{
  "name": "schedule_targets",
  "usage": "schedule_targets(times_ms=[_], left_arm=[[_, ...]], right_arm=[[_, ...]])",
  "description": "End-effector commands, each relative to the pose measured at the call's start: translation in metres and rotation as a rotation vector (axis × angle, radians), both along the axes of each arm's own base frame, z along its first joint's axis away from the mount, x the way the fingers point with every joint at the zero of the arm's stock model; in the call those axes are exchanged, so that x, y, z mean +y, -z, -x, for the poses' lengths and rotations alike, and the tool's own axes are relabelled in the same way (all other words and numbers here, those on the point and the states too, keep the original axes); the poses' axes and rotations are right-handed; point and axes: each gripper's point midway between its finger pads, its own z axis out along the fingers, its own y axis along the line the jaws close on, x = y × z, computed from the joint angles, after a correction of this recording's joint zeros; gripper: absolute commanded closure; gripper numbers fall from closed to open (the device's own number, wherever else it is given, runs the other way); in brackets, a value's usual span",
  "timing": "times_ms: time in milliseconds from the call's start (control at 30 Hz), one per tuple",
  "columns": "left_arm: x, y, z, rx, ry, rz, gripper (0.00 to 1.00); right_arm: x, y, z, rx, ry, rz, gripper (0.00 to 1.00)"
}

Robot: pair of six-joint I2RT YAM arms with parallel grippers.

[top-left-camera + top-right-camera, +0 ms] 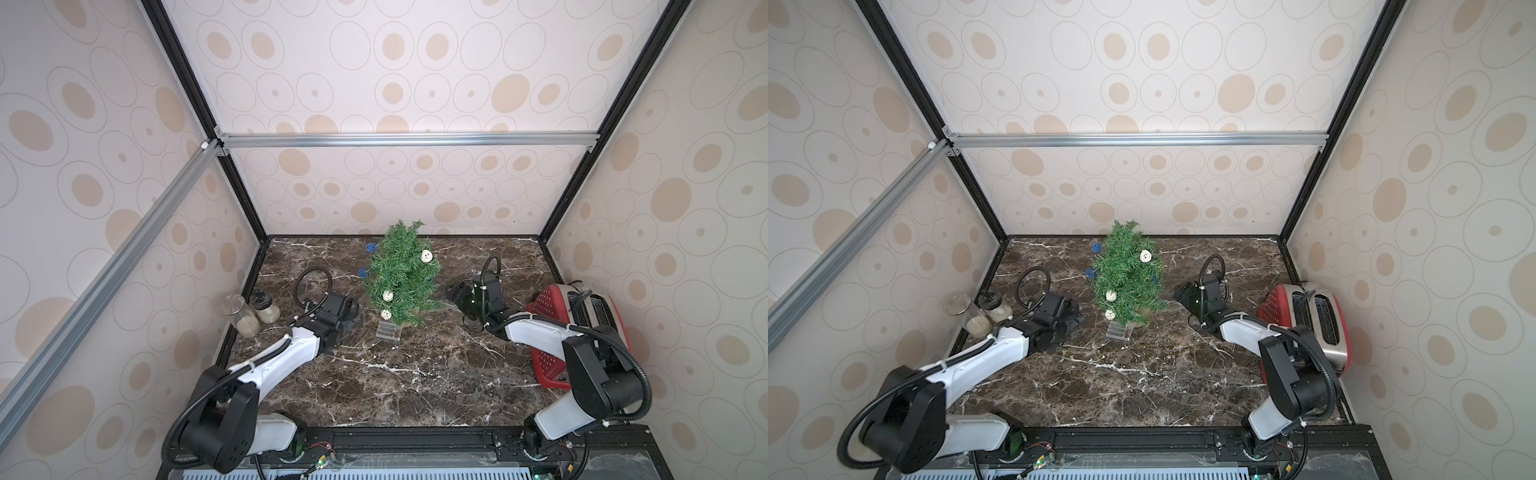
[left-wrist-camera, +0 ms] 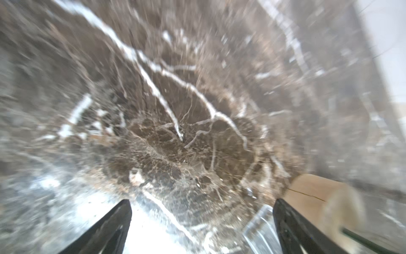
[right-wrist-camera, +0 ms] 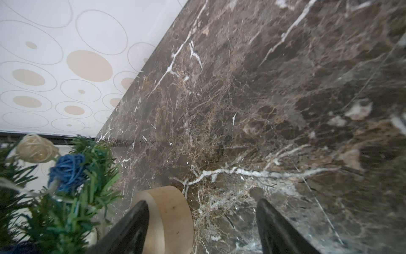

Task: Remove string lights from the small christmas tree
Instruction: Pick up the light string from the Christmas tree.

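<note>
Two jars stand at the far left of the table. Next, the left claw hovers low, jaws spread wide and empty, beside the small tree at the centre. The string lights wind through its branches; their clear battery box lies at its foot. The right claw flanks the tree's other side, spread and empty too, probably so both can ease the wire off. A toaster sits far right.

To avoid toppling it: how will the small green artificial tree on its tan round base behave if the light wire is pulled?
The green tree probably tips easily: its bushy crown overhangs the narrow tan base. The woven balls sit among needles, so pulling may drag it.
</note>
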Motion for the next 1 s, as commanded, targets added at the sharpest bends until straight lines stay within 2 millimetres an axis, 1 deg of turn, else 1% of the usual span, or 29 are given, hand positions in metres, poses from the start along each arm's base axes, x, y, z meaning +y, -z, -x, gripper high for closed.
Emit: schedule_targets(times_ms=[0, 33, 133, 200, 267, 333, 367, 400, 433, 500, 567, 600, 633, 667, 733, 767, 867, 967], left_arm=[[0.008, -0.044, 0.006, -0.11, 0.021, -0.074, 0.01], [0.005, -0.057, 0.005, -0.147, 0.037, -0.068, 0.01], [-0.003, -0.102, -0.002, -0.266, 0.076, -0.032, 0.01], [-0.008, -0.134, -0.007, -0.364, 0.103, -0.008, 0.01], [-0.003, -0.163, -0.008, -0.464, 0.066, 0.024, 0.01], [0.002, -0.188, -0.007, -0.589, 0.038, 0.071, 0.01], [-0.002, -0.202, -0.007, -0.673, 0.046, 0.133, 0.01], [-0.004, -0.212, -0.005, -0.739, 0.064, 0.189, 0.01], [-0.002, -0.217, -0.002, -0.789, 0.041, 0.25, 0.01], [0.015, -0.21, 0.002, -0.794, -0.064, 0.334, 0.01], [0.02, -0.22, -0.001, -0.833, -0.026, 0.343, 0.01], [0.02, -0.222, -0.003, -0.814, -0.002, 0.33, 0.01], [0.017, -0.226, -0.004, -0.787, 0.028, 0.304, 0.01], [0.011, -0.23, -0.007, -0.762, 0.07, 0.282, 0.03], [-0.004, -0.24, -0.014, -0.739, 0.157, 0.275, 0.04], [-0.012, -0.246, -0.019, -0.75, 0.193, 0.284, 0.05], [-0.024, -0.253, -0.028, -0.748, 0.24, 0.299, 0.05], [-0.032, -0.255, -0.031, -0.712, 0.301, 0.273, 0.05]], right_arm=[[-0.008, -0.034, 0.006, -0.102, -0.005, 0.021, 0.22], [-0.009, -0.046, 0.007, -0.141, -0.011, 0.019, 0.22], [-0.006, -0.094, 0.019, -0.287, -0.073, 0.021, 0.22], [0.002, -0.132, 0.03, -0.398, -0.156, 0.022, 0.22], [0.011, -0.172, 0.045, -0.509, -0.243, 0.024, 0.23], [0.02, -0.2, 0.058, -0.588, -0.32, 0.021, 0.23], [0.026, -0.211, 0.064, -0.608, -0.366, 0.013, 0.23], [0.033, -0.221, 0.069, -0.623, -0.416, 0.005, 0.24], [0.043, -0.23, 0.075, -0.637, -0.479, -0.01, 0.24], [0.059, -0.241, 0.078, -0.635, -0.564, -0.039, 0.28], [0.076, -0.252, 0.083, -0.645, -0.636, -0.023, 0.32], [0.084, -0.256, 0.085, -0.648, -0.662, -0.002, 0.33], [0.091, -0.256, 0.085, -0.642, -0.685, 0.02, 0.35], [0.097, -0.259, 0.086, -0.635, -0.706, 0.031, 0.37], [0.106, -0.258, 0.083, -0.61, -0.729, 0.029, 0.38], [0.108, -0.256, 0.081, -0.591, -0.729, 0.031, 0.38], [0.112, -0.249, 0.075, -0.555, -0.72, 0.05, 0.39], [0.115, -0.246, 0.071, -0.532, -0.722, 0.065, 0.42]])
